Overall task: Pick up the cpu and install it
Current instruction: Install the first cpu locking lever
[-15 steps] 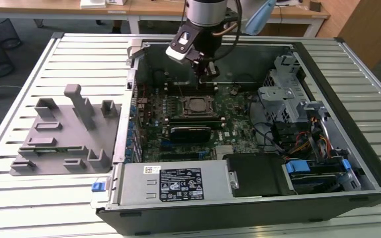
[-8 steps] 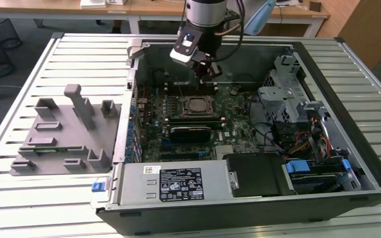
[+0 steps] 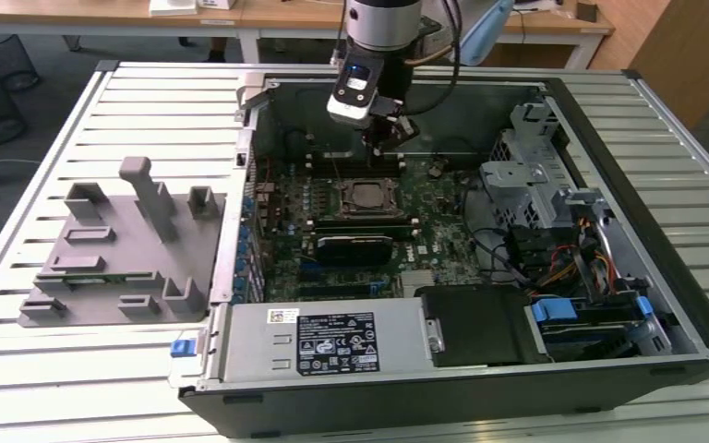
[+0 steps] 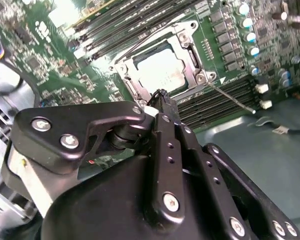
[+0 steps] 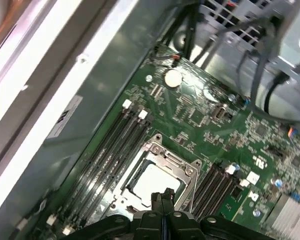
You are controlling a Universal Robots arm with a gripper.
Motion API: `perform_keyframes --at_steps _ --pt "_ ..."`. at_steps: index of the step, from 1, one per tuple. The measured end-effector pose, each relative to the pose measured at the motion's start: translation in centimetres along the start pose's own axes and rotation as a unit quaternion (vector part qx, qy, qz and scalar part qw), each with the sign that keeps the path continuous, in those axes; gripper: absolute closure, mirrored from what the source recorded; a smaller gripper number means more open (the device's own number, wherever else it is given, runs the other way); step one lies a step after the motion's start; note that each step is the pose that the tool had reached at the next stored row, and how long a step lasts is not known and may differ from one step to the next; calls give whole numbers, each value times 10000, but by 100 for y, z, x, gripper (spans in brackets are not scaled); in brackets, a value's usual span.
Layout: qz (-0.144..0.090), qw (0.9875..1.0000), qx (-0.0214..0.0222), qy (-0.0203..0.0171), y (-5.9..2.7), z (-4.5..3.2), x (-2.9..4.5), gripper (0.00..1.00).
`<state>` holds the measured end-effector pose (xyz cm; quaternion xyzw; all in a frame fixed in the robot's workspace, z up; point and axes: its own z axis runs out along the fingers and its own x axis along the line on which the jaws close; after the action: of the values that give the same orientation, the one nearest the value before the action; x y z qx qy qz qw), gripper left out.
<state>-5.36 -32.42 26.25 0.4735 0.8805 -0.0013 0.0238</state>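
**Already seated: chip in socket, claw empty**

Pressed together with nothing between them, the gripper [image 4: 162, 98] fingertips hang just above the cpu [image 5: 154, 182], which lies flat inside the socket frame [image 4: 182, 47] on the motherboard [image 3: 435, 235].

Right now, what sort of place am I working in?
Probably a lab or workshop bench for computer assembly. An open desktop computer case lies on a slatted metal table, a grey parts fixture sits beside it, and office desks stand behind. The hand hovers over the motherboard.
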Motion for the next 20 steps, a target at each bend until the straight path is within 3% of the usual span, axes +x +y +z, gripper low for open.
perform_keyframes --at_steps 5,10,15,20 --pt "-454 9990 -20 9 0 4 0 89" --pt "-902 9959 -39 18 0 8 0 89" --pt "-1357 9907 -59 28 0 13 1 89" --pt "-1806 9835 -78 37 0 18 1 89"
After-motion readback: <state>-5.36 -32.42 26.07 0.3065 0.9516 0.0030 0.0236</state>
